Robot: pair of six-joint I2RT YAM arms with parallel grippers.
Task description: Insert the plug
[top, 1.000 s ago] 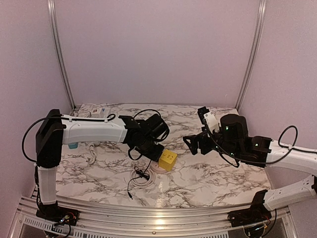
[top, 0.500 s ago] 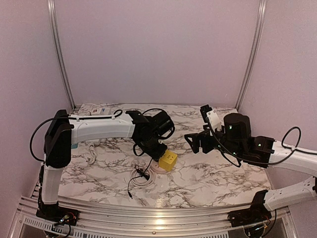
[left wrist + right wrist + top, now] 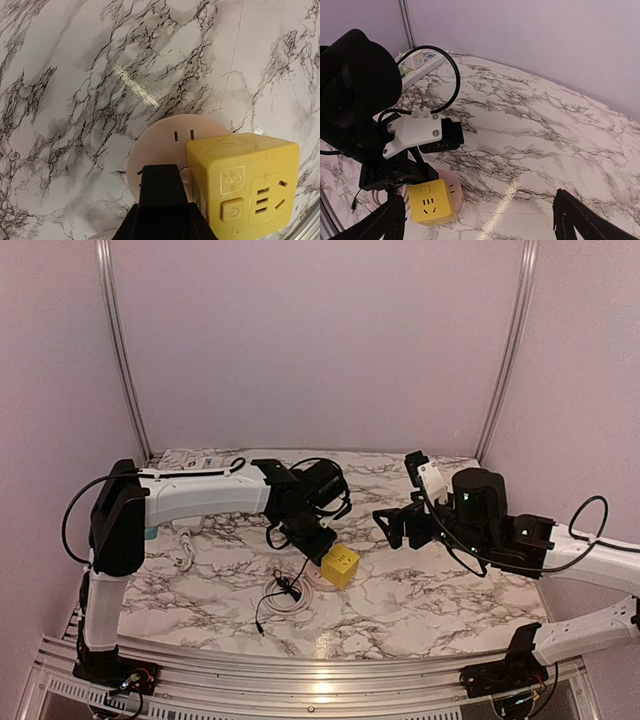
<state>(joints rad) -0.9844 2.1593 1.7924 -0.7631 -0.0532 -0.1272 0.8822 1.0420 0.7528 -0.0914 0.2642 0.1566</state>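
plug [image 3: 160,186] | clamped in left tool [image 3: 308,543], over round socket [image 3: 157,145] beside yellow cube [image 3: 245,185] | right tool [image 3: 395,527] apart

Got the left arm [image 3: 200,498] stretched inward, left pincer [image 3: 312,538] tipped down. Seeing the right pincer [image 3: 393,526] spread wide, hovering mid-air.

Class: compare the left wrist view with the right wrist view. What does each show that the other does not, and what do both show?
Left wrist only: the black plug clamped in the left gripper, which the other view does not show clearly, and a pale scuff on the marble. Right wrist only: the white power strip by the wall, a looping black cable, and the right gripper's wide-open fingers. Both: the yellow cube adapter, the round white socket under it, and the marble table.
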